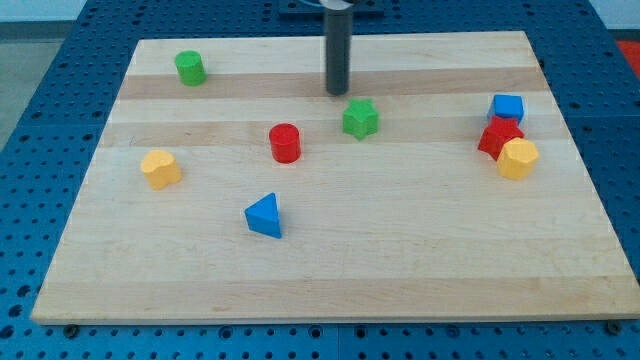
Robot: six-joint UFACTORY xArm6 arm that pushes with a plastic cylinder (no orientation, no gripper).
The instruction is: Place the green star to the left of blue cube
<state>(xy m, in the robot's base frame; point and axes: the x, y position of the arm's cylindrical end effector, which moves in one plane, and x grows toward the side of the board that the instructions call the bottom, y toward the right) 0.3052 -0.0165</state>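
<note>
My tip [338, 92], the bare end of a dark rod that holds nothing, rests on the pale wooden board [330, 280] just above and left of the small green star block [360, 118]. The blue cube block [507, 107] lies well to the view's right. No writing is readable.

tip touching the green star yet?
Apart. The camera view shows a strip of bare board between my tip and the green star, which sits just below and to the view's right of it.
</note>
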